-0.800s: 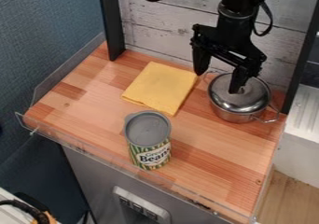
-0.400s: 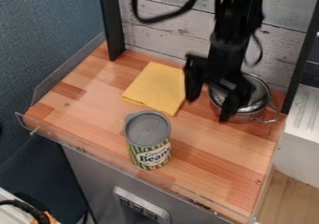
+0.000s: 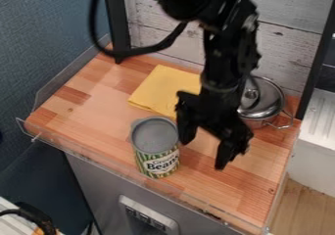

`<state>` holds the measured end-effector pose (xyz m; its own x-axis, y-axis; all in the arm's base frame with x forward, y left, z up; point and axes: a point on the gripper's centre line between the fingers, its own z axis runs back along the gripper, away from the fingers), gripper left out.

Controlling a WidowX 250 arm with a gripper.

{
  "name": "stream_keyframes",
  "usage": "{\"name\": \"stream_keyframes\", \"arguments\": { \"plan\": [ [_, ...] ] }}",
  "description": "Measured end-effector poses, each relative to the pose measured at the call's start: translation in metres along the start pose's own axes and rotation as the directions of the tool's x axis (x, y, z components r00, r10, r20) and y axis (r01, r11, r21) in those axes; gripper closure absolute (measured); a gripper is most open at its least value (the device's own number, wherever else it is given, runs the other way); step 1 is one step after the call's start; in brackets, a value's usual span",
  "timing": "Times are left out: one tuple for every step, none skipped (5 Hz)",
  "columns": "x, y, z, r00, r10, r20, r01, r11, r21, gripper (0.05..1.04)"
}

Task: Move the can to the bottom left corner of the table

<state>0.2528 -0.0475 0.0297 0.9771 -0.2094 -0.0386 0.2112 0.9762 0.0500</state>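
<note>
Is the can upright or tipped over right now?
Upright: the can stands on the table with its grey top facing up and its label on the side below.

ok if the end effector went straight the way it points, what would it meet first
Probably the tabletop beside the can; the end effector points down, but depth is unclear, so a finger might clip the can.

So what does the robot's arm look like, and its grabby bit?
The arm is black and chunky, with a thick black cable looping out beside it. Its tool is black too, with two stubby fingers.
</note>
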Motion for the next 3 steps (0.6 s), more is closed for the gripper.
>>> {"name": "stream_keyframes", "arguments": {
  "plan": [
    [-0.01,0.009,-0.009,0.999,0.031,-0.015,-0.031,1.0,0.001,0.083],
    [-0.014,0.035,-0.014,0.995,0.092,-0.036,-0.092,0.996,0.006,0.083],
    [-0.013,0.064,-0.015,0.99,0.131,-0.053,-0.13,0.991,0.019,0.083]
  ]
}}
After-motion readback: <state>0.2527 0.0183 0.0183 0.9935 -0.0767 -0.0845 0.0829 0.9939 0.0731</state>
